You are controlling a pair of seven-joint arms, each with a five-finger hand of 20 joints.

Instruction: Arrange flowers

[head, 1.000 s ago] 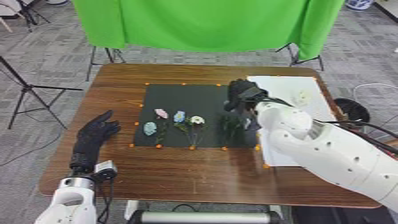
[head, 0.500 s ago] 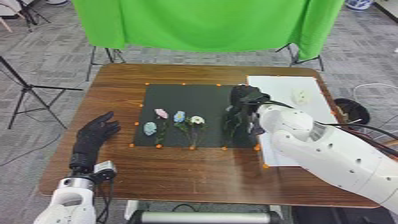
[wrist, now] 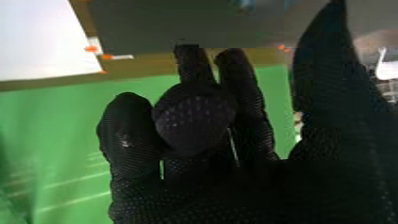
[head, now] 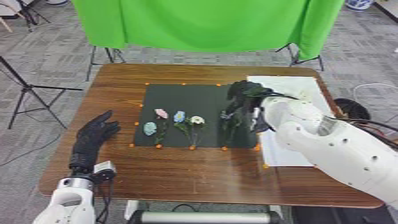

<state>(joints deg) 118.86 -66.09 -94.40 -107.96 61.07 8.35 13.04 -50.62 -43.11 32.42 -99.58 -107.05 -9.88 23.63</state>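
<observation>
Slim green-stemmed flower (head: 232,131): likely light, fragile; pinch mid-stem.
My black-gloved right hand (head: 243,94) hangs loosely open, seemingly empty.

A pale-blue flower (head: 149,128) is lying lowest of the heads, just inside the left edge of the dark mat (head: 200,94) on the bench (head: 178,175). Beside it, a pink flower (head: 161,113) is lying with its head toward the mat's far edge and its stem running toward the near edge. A blue flower (head: 179,117) is showing green leaves along its stem, next in the row. A white flower (head: 197,120) is lying just beside the blue one, its thin stem reaching toward the near edge. Farther right, between the white flower and the mat's right edge, a dark leafy stem (head: 232,133) is lying lengthwise, pointing toward the near edge; its head is too dim to tell.
</observation>
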